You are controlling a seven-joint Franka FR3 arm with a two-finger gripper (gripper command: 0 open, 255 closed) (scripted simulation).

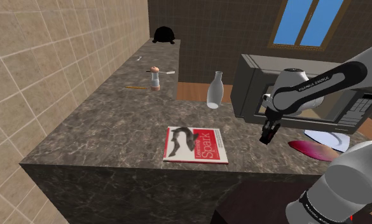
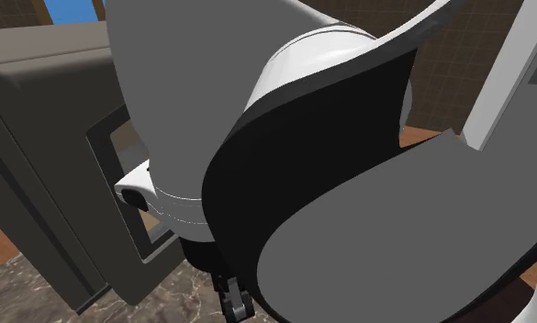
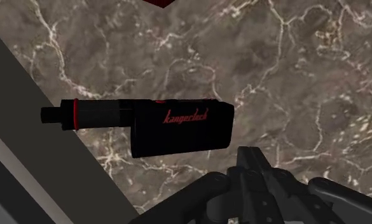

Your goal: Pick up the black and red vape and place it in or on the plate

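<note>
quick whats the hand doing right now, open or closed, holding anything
hand: closed, holding nothing. The vape lies free on the counter just past its fingertips.

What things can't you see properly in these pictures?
Dark red round thing below the counter: shoulder view, the robot's white arm covers part of it.
Black lump at the dark marble counter's far end: shoulder view, too small to name.
Counter, second exterior view: the arm blocks nearly all of it.

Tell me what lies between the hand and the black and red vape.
Nothing but a bare stretch of marbled counter, as the wrist view shows: the hand is apart from the vape lying there.
</note>
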